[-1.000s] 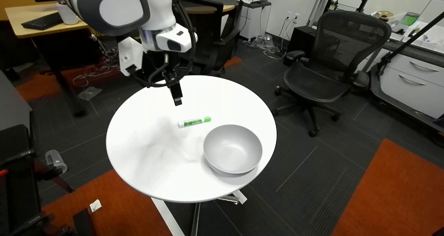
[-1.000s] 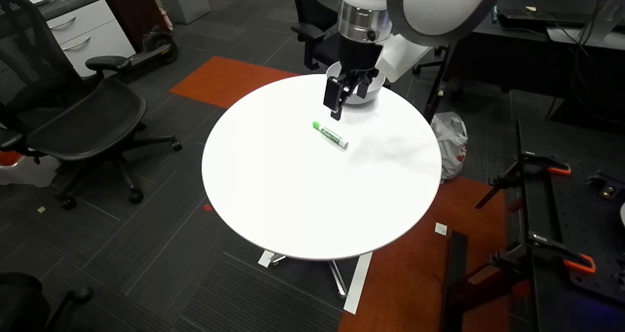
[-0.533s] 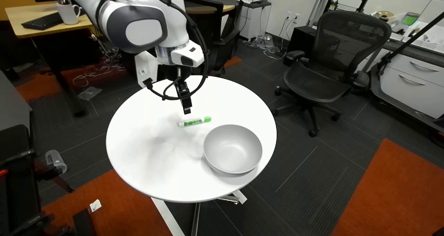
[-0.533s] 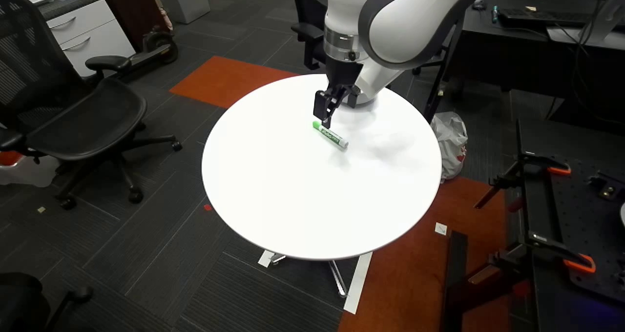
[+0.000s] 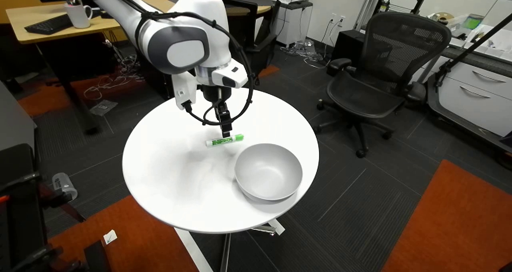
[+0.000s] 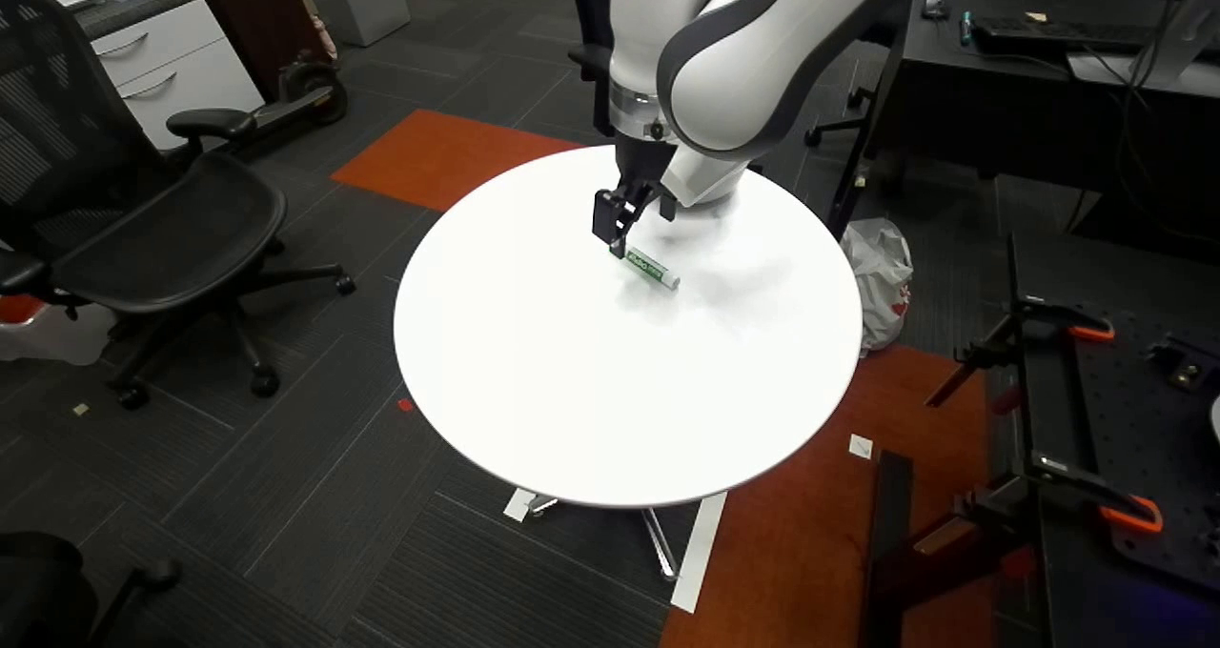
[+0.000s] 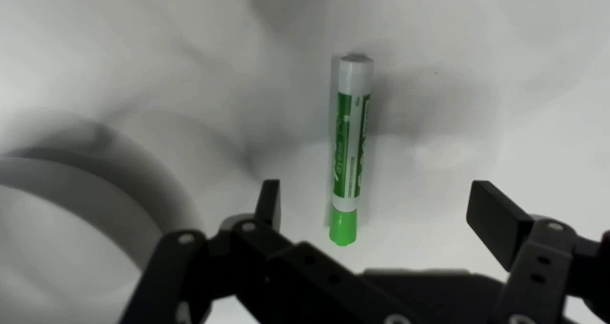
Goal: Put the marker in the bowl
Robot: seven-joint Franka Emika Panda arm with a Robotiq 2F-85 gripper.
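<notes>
Pincer (image 7: 375, 207) spread wide, room beside marker (image 7: 351, 145), bowl (image 5: 268, 171) near table edge (image 5: 313, 173)

In an exterior view, a round white surface (image 5: 180, 200) is spanning mid-frame; a marker (image 5: 219, 141) is lying just left of centre, a grey bowl (image 5: 268, 174) is sitting lower, farther right.

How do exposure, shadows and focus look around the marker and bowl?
Both exterior views: the tabletop looks nearly blown out, with faint, soft-edged shadows; wrist view: it reads greyer, with blurry shadows near the marker, which is fairly sharp though its lettering is hard to read; the bowl, cut by the left edge, looks softer.
</notes>
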